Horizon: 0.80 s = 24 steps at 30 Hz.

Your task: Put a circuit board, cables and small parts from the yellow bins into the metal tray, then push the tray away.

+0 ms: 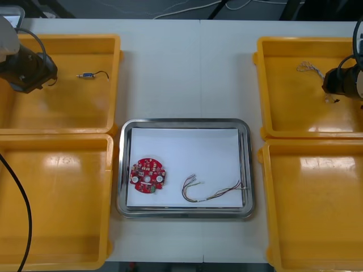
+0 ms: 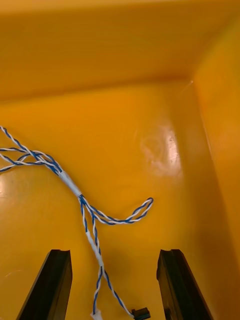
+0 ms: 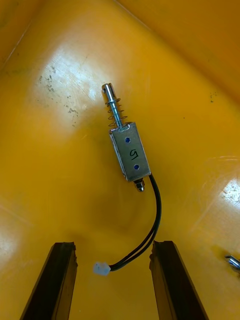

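The metal tray, white inside, holds a round red circuit board and a thin red and yellow cable. My left gripper is open over the far left yellow bin. A small metal part with black leads and a white plug lies on the bin floor just beyond its fingers. My right gripper is open in the far right yellow bin. The twisted blue and white cable runs between its fingers, touching neither. In the front view the part and the cable lie beside each arm.
The two near yellow bins flank the tray and look bare. A second small metal part lies beside my left gripper's finger. Bin walls rise close around both grippers. Bare table stretches beyond the tray.
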Motion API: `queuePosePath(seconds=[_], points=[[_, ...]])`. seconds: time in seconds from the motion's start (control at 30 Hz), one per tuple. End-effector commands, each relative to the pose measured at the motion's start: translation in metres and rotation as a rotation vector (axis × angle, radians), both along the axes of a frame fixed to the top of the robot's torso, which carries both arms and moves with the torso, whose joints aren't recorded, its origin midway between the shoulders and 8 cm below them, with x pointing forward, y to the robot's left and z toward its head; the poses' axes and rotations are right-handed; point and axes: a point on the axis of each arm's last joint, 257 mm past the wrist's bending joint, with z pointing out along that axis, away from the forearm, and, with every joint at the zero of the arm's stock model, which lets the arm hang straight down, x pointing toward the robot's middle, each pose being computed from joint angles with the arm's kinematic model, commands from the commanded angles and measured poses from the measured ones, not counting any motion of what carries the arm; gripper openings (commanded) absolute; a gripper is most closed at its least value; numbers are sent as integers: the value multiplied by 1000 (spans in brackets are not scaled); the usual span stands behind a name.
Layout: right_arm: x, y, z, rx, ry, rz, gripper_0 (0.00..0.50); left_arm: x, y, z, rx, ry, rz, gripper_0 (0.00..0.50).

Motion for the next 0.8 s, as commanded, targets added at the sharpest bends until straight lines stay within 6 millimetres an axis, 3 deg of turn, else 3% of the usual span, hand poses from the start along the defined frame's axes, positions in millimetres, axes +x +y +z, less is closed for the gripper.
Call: queuePosePath(seconds=[0.03, 0.23, 0.53, 0.63, 0.7, 0.73, 0.8], points=[[15, 15, 15, 63, -48, 0, 500, 1, -5, -5, 65, 5, -79, 429], [13, 14, 9, 61, -36, 2, 500, 0, -8, -9, 60, 9, -85, 426], [13, 20, 1, 56, -18, 10, 500, 4, -27, -17, 49, 8, -108, 409], [13, 21, 0, 49, -16, 16, 500, 5, -30, -17, 47, 5, -112, 302], [12, 20, -4, 49, -7, 15, 500, 5, -31, -18, 48, 5, -115, 203], [12, 21, -3, 48, -8, 16, 500, 5, -31, -17, 46, 5, -117, 181], [12, 22, -4, 52, -6, 15, 500, 5, -32, -18, 45, 6, -118, 58]])
